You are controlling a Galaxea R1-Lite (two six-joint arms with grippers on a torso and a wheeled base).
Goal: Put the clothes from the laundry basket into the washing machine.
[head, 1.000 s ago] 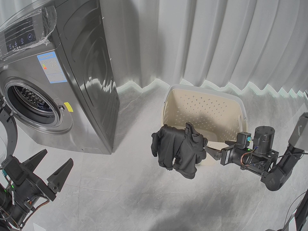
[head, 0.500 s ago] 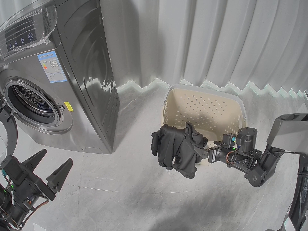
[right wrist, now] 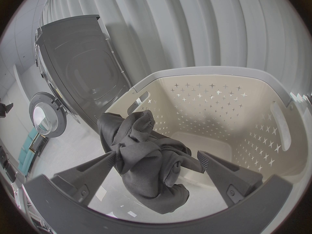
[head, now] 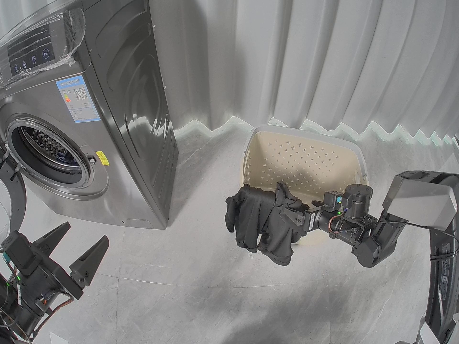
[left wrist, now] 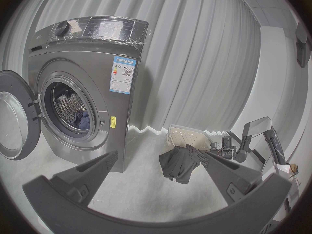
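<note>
Clothes [head: 263,225] drape the laundry basket [head: 306,134] rim between the right gripper's [right wrist: 156,154] wide-open, empty fingers [right wrist: 227,176]; blue laundry [left wrist: 83,121] lies in the drum [left wrist: 65,103].

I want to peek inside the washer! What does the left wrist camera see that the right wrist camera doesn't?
Left wrist camera: the washer's drum with blue cloth lying inside. Right wrist camera: the basket's floor and handle slots. Both: the washer, the basket and the dark clothes hanging over its rim.
</note>
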